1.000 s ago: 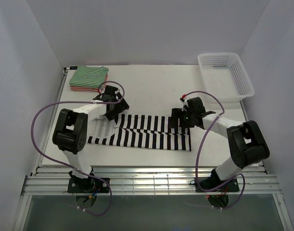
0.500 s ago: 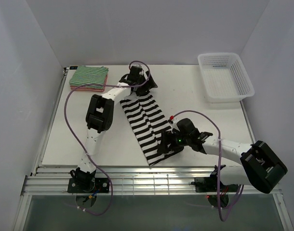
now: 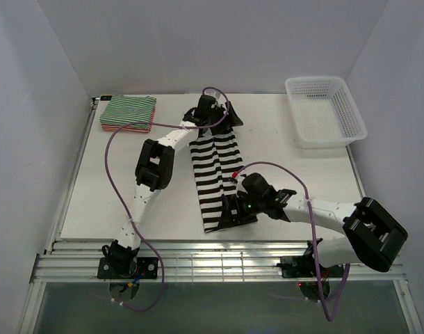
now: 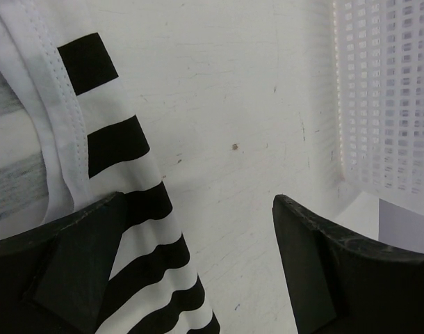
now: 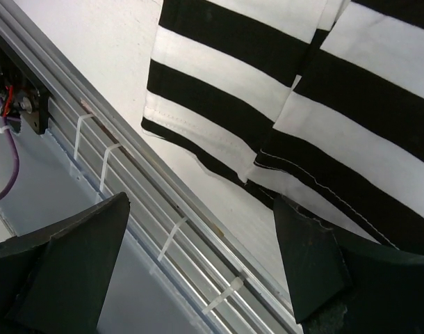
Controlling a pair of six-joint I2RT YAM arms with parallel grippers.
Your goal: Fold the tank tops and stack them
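Top external, black-and-white tank top (image 3: pixel 210 177), left gripper (image 3: pixel 228 120) apart, right gripper (image 3: pixel 234 211) apart, basket (image 3: pixel 326 141) rightward

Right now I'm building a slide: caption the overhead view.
Left fingers and right fingers, open, at opposite ends of the black-and-white tank top; folded tops stacked back left.

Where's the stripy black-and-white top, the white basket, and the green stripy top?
Broad black-and-white striped cloth top (image 3: pixel 210 182): top view, middle of the cloth.
White plastic lattice basket (image 3: pixel 335 141): top view, near rim.
Folded green-and-white striped cloth top (image 3: pixel 128 110): top view, its middle.
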